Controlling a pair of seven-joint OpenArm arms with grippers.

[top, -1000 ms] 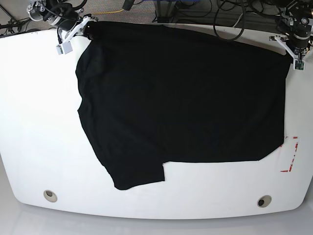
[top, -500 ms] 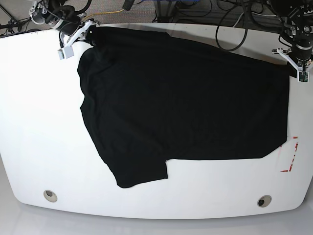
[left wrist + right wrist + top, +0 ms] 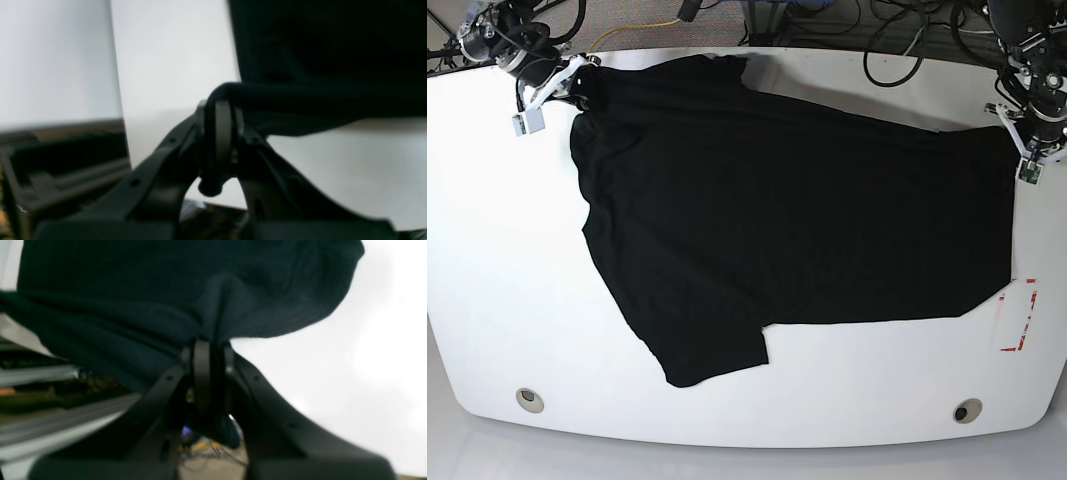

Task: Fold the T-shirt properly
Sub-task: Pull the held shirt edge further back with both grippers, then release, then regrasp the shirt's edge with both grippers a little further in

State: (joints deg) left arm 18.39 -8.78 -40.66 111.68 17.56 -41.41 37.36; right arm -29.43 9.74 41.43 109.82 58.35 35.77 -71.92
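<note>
The black T-shirt lies spread over most of the white table, one sleeve reaching toward the front edge. At the table's back right corner my left gripper is shut on the shirt's edge. Its wrist view shows black cloth pinched between the fingers and pulled taut. My right gripper is shut on the shirt at the back left corner. In its wrist view a bunch of fabric rises from the closed fingers.
Red tape marks sit near the right edge by the shirt's hem. Two round holes are set in the table's front corners. Cables lie on the floor behind the table.
The right gripper has pulled its corner of the shirt to the left. The left gripper shifted slightly toward the front. The cloth is stretched wider between them.
</note>
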